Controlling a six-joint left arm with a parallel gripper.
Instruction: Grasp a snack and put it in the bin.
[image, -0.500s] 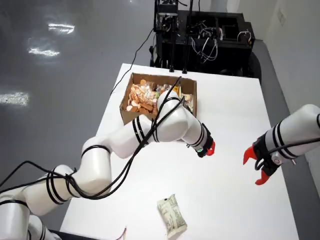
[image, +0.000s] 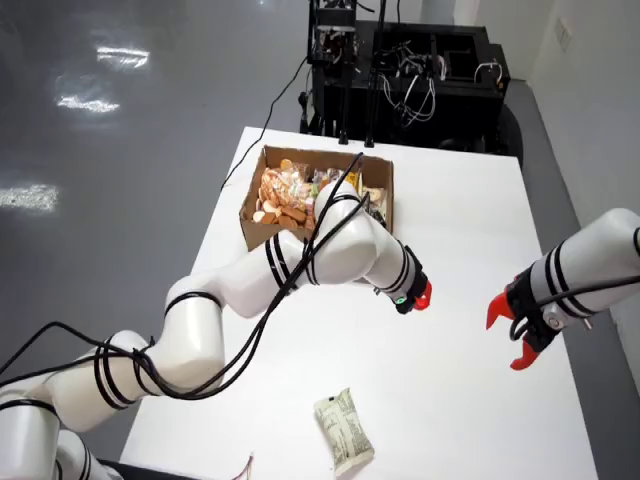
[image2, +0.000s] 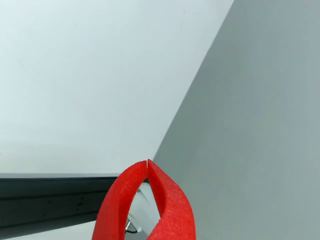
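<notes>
**Q:** In the overhead view, where do you sit?

**A:** Over the white table (image: 470, 230), mid-span. My gripper (image: 420, 297) shows only as a red tip just past the box (image: 262, 222). I can't read the jaws from here.

**Q:** The snack?

**A:** One pale packet (image: 343, 431) lies flat near the table's front edge, well apart from me. The box stands at the far side and is already full of snacks (image: 283, 195).

**Q:** Anything else?

**A:** A second arm (image: 585, 265) on the view's right, with its red claw (image: 512, 337) spread. There is a black rack (image: 410, 70) behind the table.

**Q:** In the wrist view?

**A:** My gripper (image2: 148, 162) is closed. The red fingers (image2: 172, 205) bow outward and meet at the tips, with nothing between them. Beyond them is a white surface (image2: 75, 75) on the left and a grey one (image2: 260, 125) on the right. No packet is in sight.
</notes>
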